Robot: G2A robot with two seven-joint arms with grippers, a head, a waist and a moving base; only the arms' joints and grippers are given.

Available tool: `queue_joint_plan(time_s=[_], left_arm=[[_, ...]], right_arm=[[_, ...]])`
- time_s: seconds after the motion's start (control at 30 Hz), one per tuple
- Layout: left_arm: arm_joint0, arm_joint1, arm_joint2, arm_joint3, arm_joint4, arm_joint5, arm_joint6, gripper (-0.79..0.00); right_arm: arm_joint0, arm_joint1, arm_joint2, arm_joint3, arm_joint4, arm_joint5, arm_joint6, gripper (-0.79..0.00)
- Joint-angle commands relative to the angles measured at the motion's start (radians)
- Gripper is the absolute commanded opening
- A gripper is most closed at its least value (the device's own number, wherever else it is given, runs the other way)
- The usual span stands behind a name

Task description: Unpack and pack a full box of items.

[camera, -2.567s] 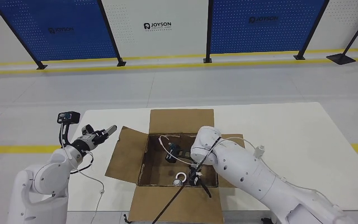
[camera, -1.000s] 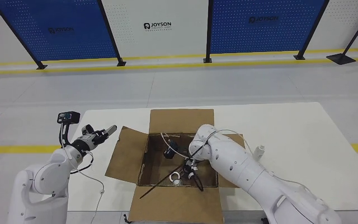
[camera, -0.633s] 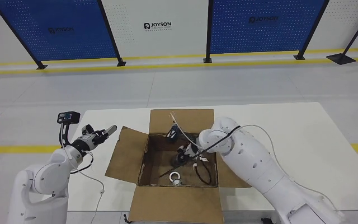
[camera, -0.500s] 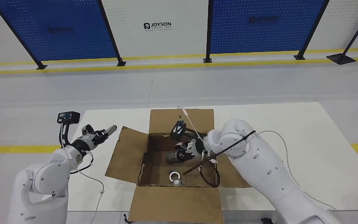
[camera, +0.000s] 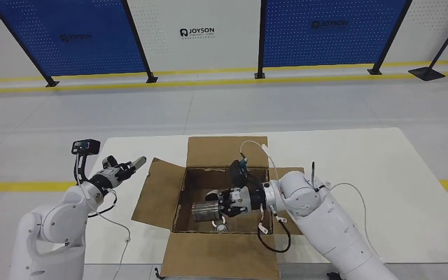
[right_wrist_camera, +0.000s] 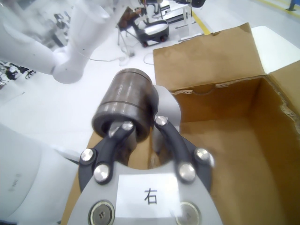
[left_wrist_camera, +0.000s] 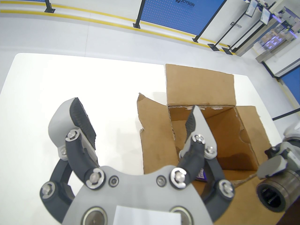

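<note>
Left arm sits folded at eight o'clock in the top view, its left gripper aimed toward two o'clock, fingers spread wide with nothing between them. Right arm stretches in from five o'clock, wrist turned toward nine, the right gripper clamped on a metal cylinder.

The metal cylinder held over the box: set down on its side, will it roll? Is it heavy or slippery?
The metal cylinder looks thick-walled steel, so probably heavy for its size. Its smooth round side would likely roll on the table. The fingers grip bare metal, so it could slip.
</note>
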Motion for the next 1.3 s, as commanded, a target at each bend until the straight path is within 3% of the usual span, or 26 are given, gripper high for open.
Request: queue_joint_plan(time_s=[0.0,0.1,0.23,0.37,0.77,0.9,1.07,1.27], left_arm=[[0.000,0.000,0.000,0.000,0.000,0.000,0.000,0.000],[0.000,0.000,0.000,0.000,0.000,0.000,0.000,0.000],[0.000,0.000,0.000,0.000,0.000,0.000,0.000,0.000],[0.000,0.000,0.000,0.000,0.000,0.000,0.000,0.000],[0.000,0.000,0.000,0.000,0.000,0.000,0.000,0.000],[0.000,0.000,0.000,0.000,0.000,0.000,0.000,0.000],[0.000,0.000,0.000,0.000,0.000,0.000,0.000,0.000],[0.000,0.000,0.000,0.000,0.000,0.000,0.000,0.000]], right_arm=[[0.014,0.000,0.005,0.025,-0.005,-0.001,-0.030,-0.785],[0.020,0.005,0.043,0.015,-0.093,0.053,-0.103,-0.785],[-0.004,0.024,0.117,-0.089,-0.301,0.200,-0.185,-0.785],[-0.059,0.044,0.166,-0.213,-0.446,0.341,-0.167,-0.785],[-0.059,0.044,0.166,-0.215,-0.452,0.346,-0.168,-0.785],[-0.034,0.053,0.211,-0.251,-0.573,0.461,-0.178,-0.785],[-0.022,0.083,0.349,-0.358,-0.756,0.593,-0.112,-0.785],[-0.087,0.117,0.479,-0.521,-0.996,0.770,0.118,-0.785]])
